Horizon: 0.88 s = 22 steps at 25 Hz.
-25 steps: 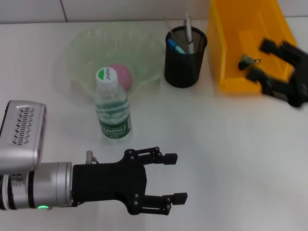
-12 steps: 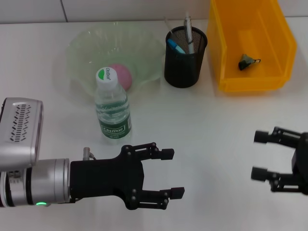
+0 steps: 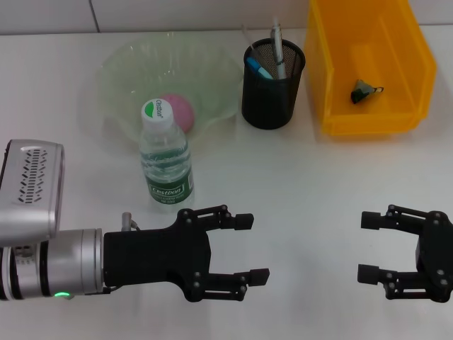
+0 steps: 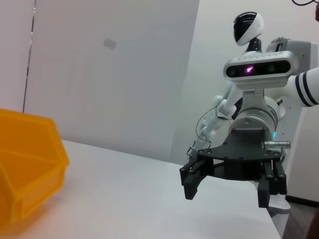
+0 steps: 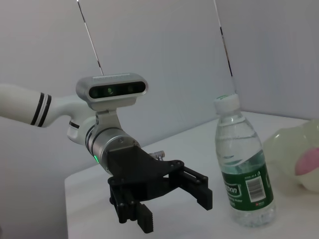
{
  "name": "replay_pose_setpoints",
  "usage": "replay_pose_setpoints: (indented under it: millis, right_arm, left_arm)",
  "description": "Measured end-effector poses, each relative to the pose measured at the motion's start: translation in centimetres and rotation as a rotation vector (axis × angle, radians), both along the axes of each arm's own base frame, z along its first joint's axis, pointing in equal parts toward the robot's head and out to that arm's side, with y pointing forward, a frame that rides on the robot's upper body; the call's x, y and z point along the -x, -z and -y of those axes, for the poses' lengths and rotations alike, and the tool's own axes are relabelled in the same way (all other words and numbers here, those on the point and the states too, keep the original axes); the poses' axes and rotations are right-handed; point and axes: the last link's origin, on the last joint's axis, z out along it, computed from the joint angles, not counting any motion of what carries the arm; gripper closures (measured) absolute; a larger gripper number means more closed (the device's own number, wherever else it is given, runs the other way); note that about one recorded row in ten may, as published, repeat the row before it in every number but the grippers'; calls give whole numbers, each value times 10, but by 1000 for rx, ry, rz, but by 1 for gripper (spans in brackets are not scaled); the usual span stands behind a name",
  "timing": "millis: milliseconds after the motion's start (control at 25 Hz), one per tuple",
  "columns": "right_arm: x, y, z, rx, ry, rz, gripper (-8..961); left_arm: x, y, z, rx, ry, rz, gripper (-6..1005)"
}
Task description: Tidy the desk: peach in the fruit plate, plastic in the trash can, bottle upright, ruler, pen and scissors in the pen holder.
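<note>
A pink peach (image 3: 178, 111) lies in the pale green fruit plate (image 3: 120, 67). A clear water bottle (image 3: 165, 159) with a green label stands upright in front of the plate. The black mesh pen holder (image 3: 267, 99) holds a silver pen (image 3: 277, 46) and a blue item (image 3: 258, 68). A crumpled piece of plastic (image 3: 364, 90) lies in the yellow bin (image 3: 368, 124). My left gripper (image 3: 253, 246) is open and empty, low over the near table. My right gripper (image 3: 367, 246) is open and empty at the near right, facing the left one.
The right wrist view shows the left gripper (image 5: 174, 209) beside the bottle (image 5: 244, 174), with the plate (image 5: 289, 144) and peach (image 5: 309, 162) behind. The left wrist view shows the right gripper (image 4: 227, 191) and the yellow bin (image 4: 30, 169).
My right gripper has come back from over the yellow bin to the near right of the table, open and empty. The left arm has barely moved.
</note>
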Motion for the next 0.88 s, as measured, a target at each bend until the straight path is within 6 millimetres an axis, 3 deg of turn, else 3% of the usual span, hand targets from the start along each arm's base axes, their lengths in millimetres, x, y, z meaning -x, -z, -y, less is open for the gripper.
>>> replay_pose_setpoints:
  millis: [880]
  right_arm:
    - [2, 4, 1, -2, 6, -11, 111]
  left_arm:
    - [1, -1, 2, -1, -4, 3, 186]
